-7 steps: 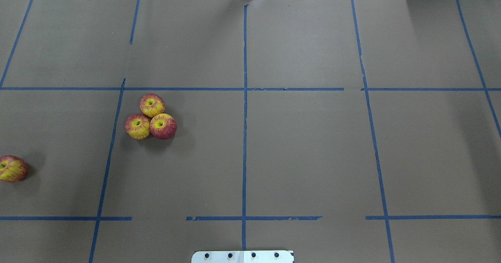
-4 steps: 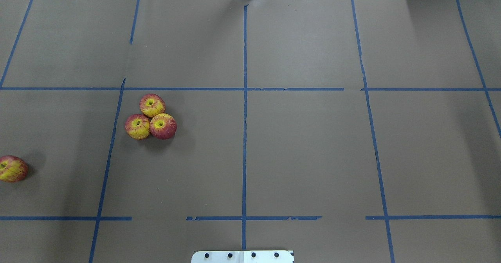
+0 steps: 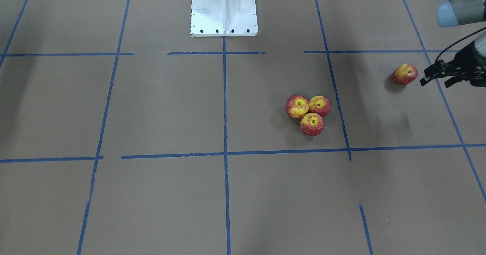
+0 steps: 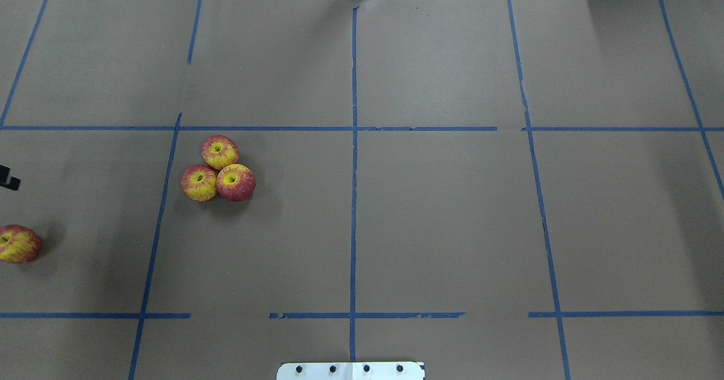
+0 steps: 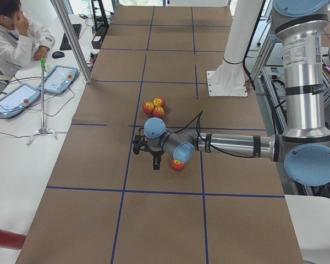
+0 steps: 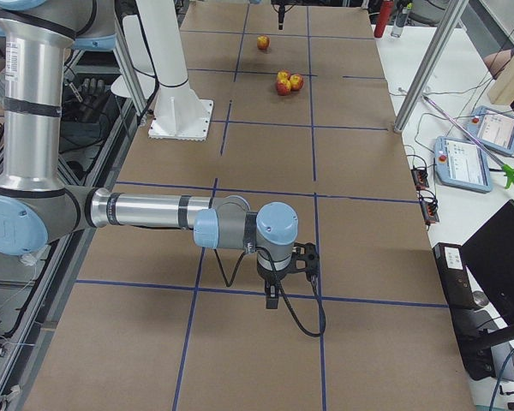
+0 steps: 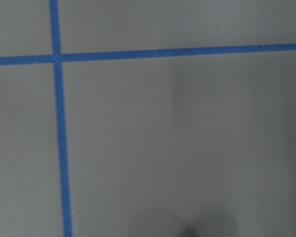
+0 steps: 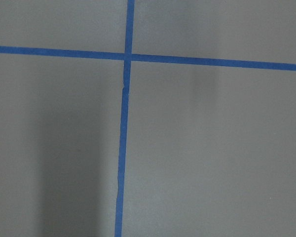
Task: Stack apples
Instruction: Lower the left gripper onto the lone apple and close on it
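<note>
Brown paper sheet (image 4: 452,227) over the table, divided into rectangles by blue tape lines (image 4: 353,199). Beside it a white bench (image 5: 22,165) with two grey touch-screen pendants (image 5: 58,80), thin metal stand with green handle (image 5: 43,99), and person in white coat (image 5: 11,41). Black monitor (image 6: 505,257) further along that side.

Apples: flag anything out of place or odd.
Three apples sit upright, touching in a cluster. The fourth apple lies alone, farther to the robot's left, tipped so its stem dimple faces sideways. No damage visible.
</note>
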Action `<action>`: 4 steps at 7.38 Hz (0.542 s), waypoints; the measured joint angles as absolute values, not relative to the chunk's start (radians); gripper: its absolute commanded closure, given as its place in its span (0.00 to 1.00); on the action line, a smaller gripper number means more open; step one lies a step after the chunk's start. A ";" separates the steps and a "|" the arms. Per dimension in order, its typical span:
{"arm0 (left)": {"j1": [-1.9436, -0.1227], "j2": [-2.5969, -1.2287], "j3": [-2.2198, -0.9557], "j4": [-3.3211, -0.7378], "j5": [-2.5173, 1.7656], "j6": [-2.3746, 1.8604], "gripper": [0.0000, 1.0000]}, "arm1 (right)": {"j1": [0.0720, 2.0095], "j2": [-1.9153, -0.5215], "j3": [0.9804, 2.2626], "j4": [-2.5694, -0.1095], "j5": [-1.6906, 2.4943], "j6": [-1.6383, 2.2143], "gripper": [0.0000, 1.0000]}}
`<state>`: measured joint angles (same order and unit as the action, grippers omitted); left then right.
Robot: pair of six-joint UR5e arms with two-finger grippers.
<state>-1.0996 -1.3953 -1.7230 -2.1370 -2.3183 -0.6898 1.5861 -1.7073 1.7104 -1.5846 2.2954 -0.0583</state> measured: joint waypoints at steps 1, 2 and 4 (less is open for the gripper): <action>-1.048 -1.349 -1.738 -2.217 -2.277 -0.762 0.00 | 1.586 -1.707 1.710 -1.585 2.295 -0.058 0.00; -1.024 -1.313 -1.742 -2.279 -2.258 -0.798 0.00 | 1.586 -1.707 1.710 -1.585 2.295 -0.058 0.00; -1.001 -1.291 -1.736 -2.318 -2.246 -0.826 0.00 | 1.586 -1.707 1.710 -1.585 2.295 -0.058 0.00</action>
